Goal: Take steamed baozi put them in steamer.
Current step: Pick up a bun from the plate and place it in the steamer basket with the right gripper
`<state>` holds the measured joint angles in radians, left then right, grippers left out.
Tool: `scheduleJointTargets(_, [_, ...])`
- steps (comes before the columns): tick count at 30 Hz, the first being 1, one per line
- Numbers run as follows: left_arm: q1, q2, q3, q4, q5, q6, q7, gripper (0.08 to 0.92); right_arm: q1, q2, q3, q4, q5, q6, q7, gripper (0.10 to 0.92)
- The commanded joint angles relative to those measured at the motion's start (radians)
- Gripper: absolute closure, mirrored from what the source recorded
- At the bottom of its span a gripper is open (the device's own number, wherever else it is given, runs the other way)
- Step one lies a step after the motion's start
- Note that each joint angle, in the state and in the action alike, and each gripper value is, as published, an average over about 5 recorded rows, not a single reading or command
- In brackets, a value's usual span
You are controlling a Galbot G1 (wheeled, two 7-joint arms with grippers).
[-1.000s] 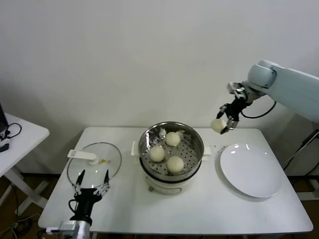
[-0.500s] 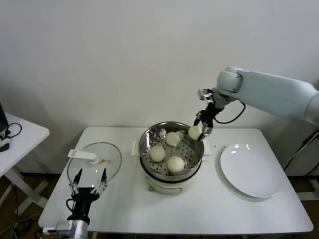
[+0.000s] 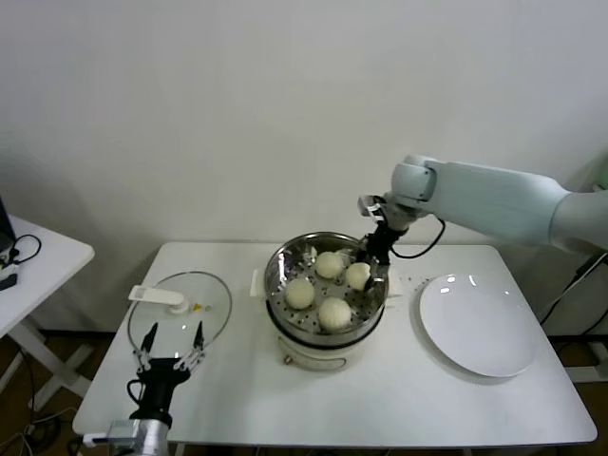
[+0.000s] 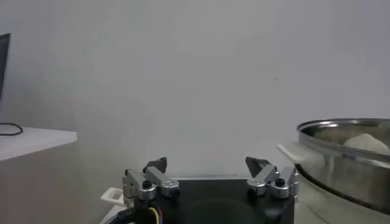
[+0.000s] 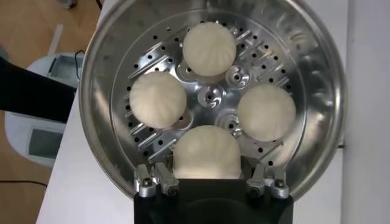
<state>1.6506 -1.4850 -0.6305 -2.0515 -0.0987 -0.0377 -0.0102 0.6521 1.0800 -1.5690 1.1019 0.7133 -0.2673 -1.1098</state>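
The steamer (image 3: 285, 353) is a shiny steel pot on a cream base at the table's middle. Its perforated tray holds three baozi (image 3: 329, 264) (image 3: 300, 293) (image 3: 333, 313). My right gripper (image 3: 370, 271) reaches down into the pot's right side and is shut on a fourth baozi (image 3: 358, 276), low over the tray. In the right wrist view this baozi (image 5: 207, 149) sits between my fingers (image 5: 163, 176), with the other three (image 5: 209, 49) (image 5: 158, 100) (image 5: 266, 112) around the steamer's (image 5: 317, 73) centre. My left gripper (image 3: 173, 342) (image 4: 207, 165) is open and empty at the front left.
A flat white plate (image 3: 480, 328) lies bare to the right of the steamer. A round glass lid (image 3: 185, 302) with a white handle (image 3: 157, 296) lies to its left, just beyond my left gripper. A side table (image 3: 38, 266) stands at far left.
My right gripper carried the fourth baozi leftward from above the plate side and lowered it into the steamer. The left arm has not moved.
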Motion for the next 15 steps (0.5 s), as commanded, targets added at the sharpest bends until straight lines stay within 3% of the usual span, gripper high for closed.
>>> scheduleJointTargets(1, [-0.004, 0.0, 0.002, 0.004, -0.001, 0.0, 0.0, 0.177, -0.035, 0.02, -0.005, -0.013, -0.033, -0.005, 0.009, 0.313])
scheduleJointTargets(15, [-0.009, -0.002, 0.007, 0.012, 0.0, 0.0, 0.0, 0.177, -0.064, 0.021, 0.016, -0.035, -0.086, -0.002, 0.024, 0.313])
